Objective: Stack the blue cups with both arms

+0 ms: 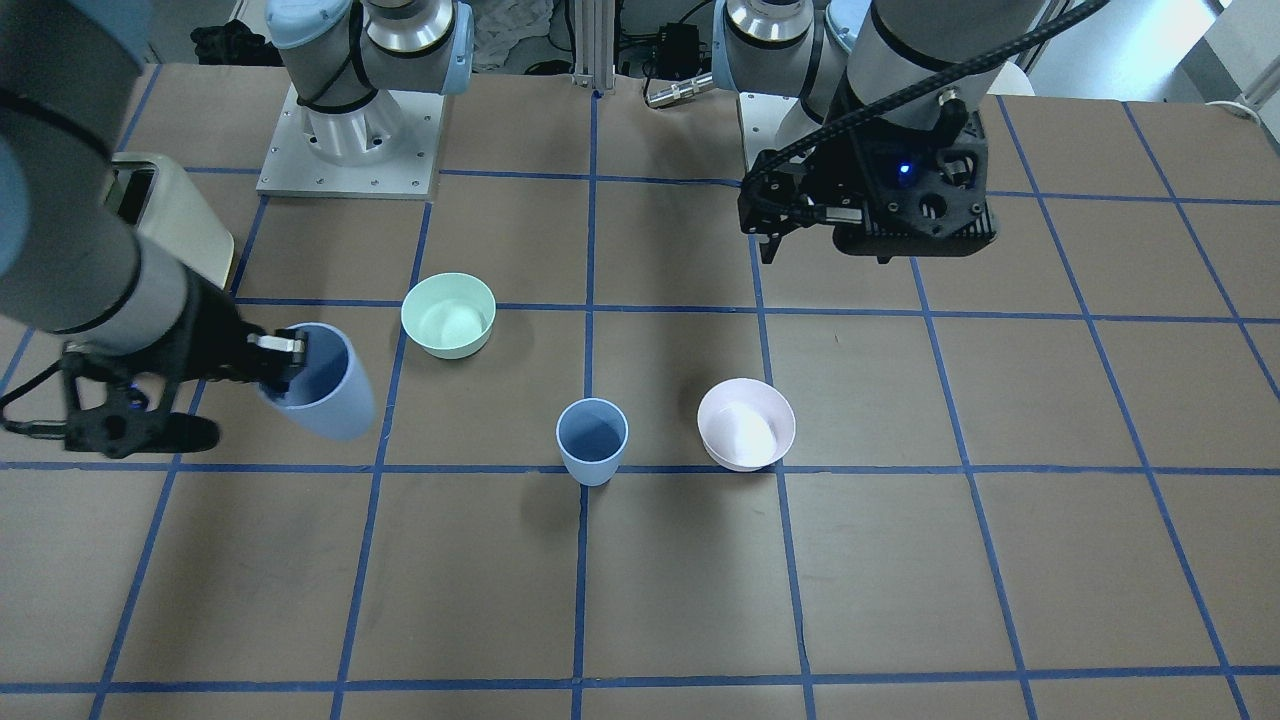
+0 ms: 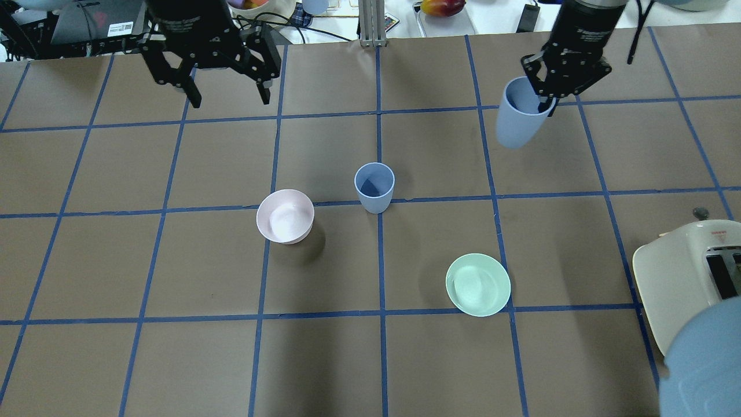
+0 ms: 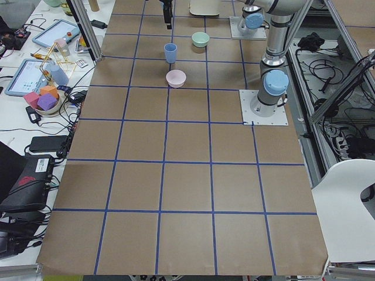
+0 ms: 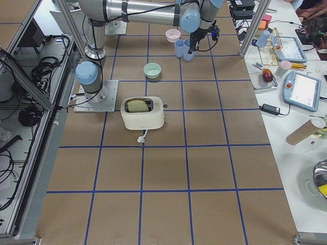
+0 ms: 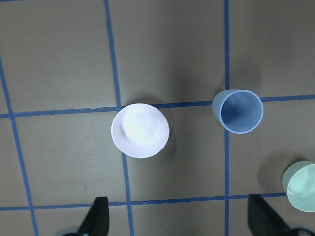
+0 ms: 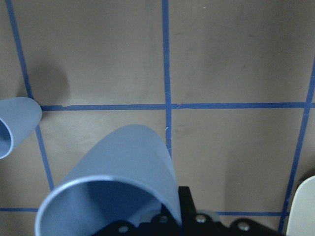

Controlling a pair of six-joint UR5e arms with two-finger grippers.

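Nearest, one blue cup [image 6: 123,162] hangs tilted, rim pinched in the right claw [image 2: 546,103]; its twin [image 2: 374,187] stands upright on the bench [image 2: 173,260]. Left claw [image 2: 230,99] gapes empty. Level it above the twin before lowering.

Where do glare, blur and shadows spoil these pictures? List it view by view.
Front-facing view: the held blue cup looks slightly smeared, and the pink bowl has a washed-out inside. Overhead view: a soft shadow falls beside the pink bowl, and the right arm's joint cap fills the lower right corner, blurred. Left wrist view: the pink bowl is bright, nearly white.
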